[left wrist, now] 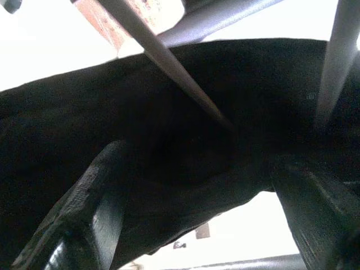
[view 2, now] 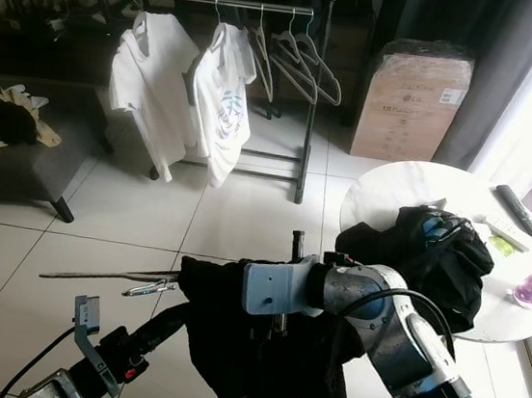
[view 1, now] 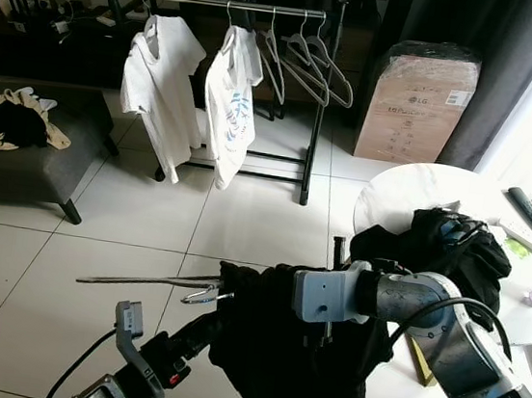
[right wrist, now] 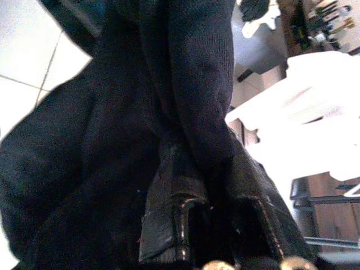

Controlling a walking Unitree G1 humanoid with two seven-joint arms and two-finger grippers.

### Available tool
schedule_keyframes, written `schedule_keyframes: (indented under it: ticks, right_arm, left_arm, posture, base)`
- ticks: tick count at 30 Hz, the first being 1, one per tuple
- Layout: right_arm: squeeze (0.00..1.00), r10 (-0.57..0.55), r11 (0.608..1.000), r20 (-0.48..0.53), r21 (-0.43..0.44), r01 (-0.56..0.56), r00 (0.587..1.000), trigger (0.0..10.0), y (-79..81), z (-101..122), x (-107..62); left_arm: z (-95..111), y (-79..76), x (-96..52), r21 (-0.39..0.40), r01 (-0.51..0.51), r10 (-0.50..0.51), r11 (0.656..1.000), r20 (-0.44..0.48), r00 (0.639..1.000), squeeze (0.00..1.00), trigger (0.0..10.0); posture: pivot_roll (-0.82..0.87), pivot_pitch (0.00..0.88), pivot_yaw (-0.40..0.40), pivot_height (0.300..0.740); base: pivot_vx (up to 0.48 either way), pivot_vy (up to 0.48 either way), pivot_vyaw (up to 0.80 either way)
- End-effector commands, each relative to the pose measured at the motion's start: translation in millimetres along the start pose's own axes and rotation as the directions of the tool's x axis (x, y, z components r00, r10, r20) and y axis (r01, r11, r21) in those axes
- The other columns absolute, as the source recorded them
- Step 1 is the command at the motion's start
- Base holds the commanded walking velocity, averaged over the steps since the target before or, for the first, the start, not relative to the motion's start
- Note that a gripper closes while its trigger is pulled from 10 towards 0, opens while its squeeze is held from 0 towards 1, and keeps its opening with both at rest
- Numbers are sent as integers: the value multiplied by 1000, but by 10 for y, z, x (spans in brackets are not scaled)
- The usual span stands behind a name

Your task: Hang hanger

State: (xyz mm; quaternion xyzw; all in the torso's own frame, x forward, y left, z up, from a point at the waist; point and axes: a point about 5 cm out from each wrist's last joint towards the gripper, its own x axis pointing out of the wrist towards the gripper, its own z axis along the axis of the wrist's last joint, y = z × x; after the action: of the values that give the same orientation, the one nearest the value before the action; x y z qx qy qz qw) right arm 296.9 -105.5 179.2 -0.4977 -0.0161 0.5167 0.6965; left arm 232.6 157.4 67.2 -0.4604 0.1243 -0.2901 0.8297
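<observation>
Hanger [view 1: 144,281] juts from a black shirt [view 1: 276,356] held over the floor [view 1: 96,236]; right gripper [right wrist: 216,191] pinches the shirt, left gripper [left wrist: 197,185] spread around it

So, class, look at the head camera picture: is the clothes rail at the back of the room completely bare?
No: the rail carries two white T-shirts and several empty hangers.

Matt black knit garment [view 1: 285,357], soft cloth, pinched between my right gripper [right wrist: 211,185] and its dull rubbery fingers [right wrist: 169,225]. Thin hanger [view 1: 154,282] of dull grey plastic with a shiny metal hook. Floor [view 1: 138,212] of glossy pale tile; my arms [view 1: 409,299] are brushed silver metal.
</observation>
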Motion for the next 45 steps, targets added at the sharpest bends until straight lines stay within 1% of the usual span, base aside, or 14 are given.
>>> schedule_keyframes:
  ticks: [1, 10, 14, 15, 20, 25, 28, 32, 33, 34, 36, 38, 41, 45]
  right_arm:
    - [0, 9, 1000, 43, -24, -8, 999, 10000, 5, 113, -19]
    - [0, 18, 999, 54, -29, -17, 998, 10000, 18, 182, -47]
    - [0, 20, 999, 68, -32, -18, 998, 10000, 15, 232, -56]
    - [0, 27, 999, 69, -35, -25, 997, 10000, 17, 247, -62]
    - [0, 29, 999, 73, -40, -26, 997, 10000, 5, 278, -71]
    - [0, 34, 998, 84, -52, -30, 996, 10000, -9, 336, -80]
    - [0, 37, 997, 99, -66, -31, 994, 10000, -24, 403, -92]
    - [0, 50, 997, 126, -70, -42, 991, 10000, -20, 489, -103]
    - [0, 61, 996, 142, -72, -51, 988, 10000, -5, 532, -103]
    - [0, 61, 996, 142, -72, -51, 988, 10000, -5, 532, -103]
    - [0, 72, 996, 165, -70, -61, 984, 10000, 7, 591, -103]
    - [0, 72, 996, 167, -69, -61, 983, 10000, 7, 596, -104]
    - [0, 69, 996, 161, -67, -59, 984, 10000, 2, 585, -107]
    - [0, 31, 999, 118, -43, -26, 993, 10000, -67, 494, -120]
  left_arm:
    - [-6, 32, -21, -20, -33, 33, 999, 3, 999, 0, 10000]
    - [0, 95, -2, -45, -92, 92, 995, 0, 996, 0, 10000]
    - [-49, 188, 14, -30, -176, 174, 984, -58, 983, 0, 10000]
    - [-89, 278, 15, -29, -254, 250, 967, -89, 964, 0, 10000]
    - [-65, 328, 13, -53, -279, 275, 959, -74, 959, 0, 10000]
    - [-65, 352, 30, -9, -310, 307, 951, -124, 944, 0, 10000]
    - [-65, 363, 90, 80, -346, 355, 935, -179, 918, 0, 10000]
    - [-47, 416, 150, 102, -429, 441, 897, -218, 870, 0, 10000]
    - [-34, 454, 165, 107, -472, 484, 875, -232, 844, 0, 10000]
    - [-34, 454, 165, 107, -472, 484, 875, -232, 844, 0, 10000]
    - [-11, 483, 182, 164, -508, 534, 845, -248, 808, 0, 10000]
    - [1, 491, 186, 173, -520, 548, 836, -244, 800, 0, 10000]
    - [62, 538, 171, 208, -587, 621, 783, -209, 755, 0, 10000]
    - [169, 632, 92, 274, -688, 735, 672, -141, 663, 0, 10000]
  posture:
    - [-55, 166, 21, 740]
    - [-56, 165, 24, 740]
    - [-59, 165, 26, 740]
    - [-58, 165, 27, 740]
    - [-58, 166, 26, 740]
    - [-58, 167, 27, 740]
    - [-60, 166, 28, 740]
    - [-60, 166, 29, 740]
    - [-62, 166, 29, 740]
    - [-62, 166, 29, 740]
    - [-62, 166, 30, 740]
    - [-62, 166, 30, 740]
    - [-60, 166, 30, 740]
    - [-59, 167, 30, 740]
  base:
    - [0, 0, 0]
    - [0, 0, 0]
    - [0, 0, 0]
    - [0, 0, 0]
    - [0, 0, 0]
    - [0, 0, 0]
    - [0, 0, 0]
    - [0, 0, 0]
    - [0, 0, 0]
    - [0, 0, 0]
    - [0, 0, 0]
    - [0, 0, 0]
    - [0, 0, 0]
    - [0, 0, 0]
